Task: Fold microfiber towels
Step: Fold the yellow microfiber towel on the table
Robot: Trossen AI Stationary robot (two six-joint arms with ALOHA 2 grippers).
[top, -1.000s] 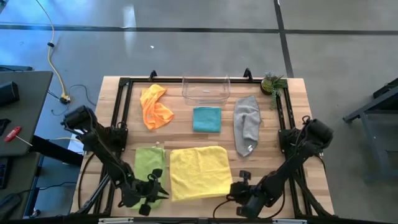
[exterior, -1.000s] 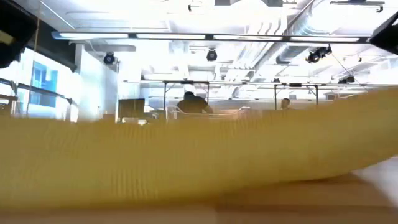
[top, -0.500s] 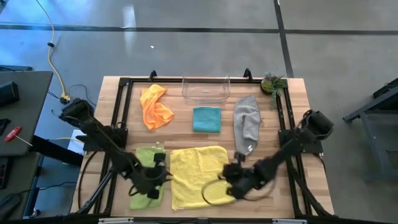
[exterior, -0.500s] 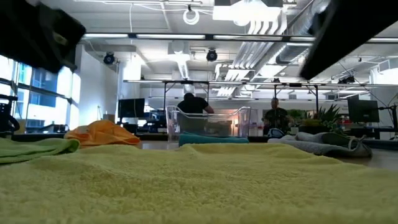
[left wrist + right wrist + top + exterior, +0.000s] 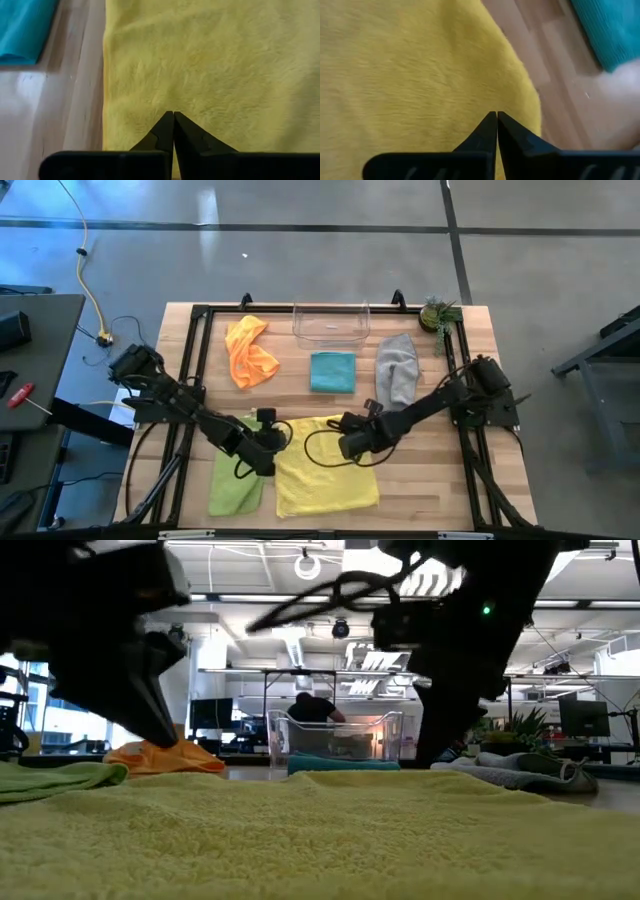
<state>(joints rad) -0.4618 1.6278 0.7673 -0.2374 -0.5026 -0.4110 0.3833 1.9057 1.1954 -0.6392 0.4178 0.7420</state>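
Closed fingertips (image 5: 173,121) over yellow towel (image 5: 215,65)

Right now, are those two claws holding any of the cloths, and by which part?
Nothing is held. Both the left gripper and right gripper are shut, empty, over the yellow towel near its far corners.

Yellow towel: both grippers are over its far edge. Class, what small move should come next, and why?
Probably open both grippers. The left gripper and right gripper are each shut with nothing between the fingers, above the yellow towel, which lies flat and unfolded. They sit near its two far corners, so opening comes before lowering to pinch them.
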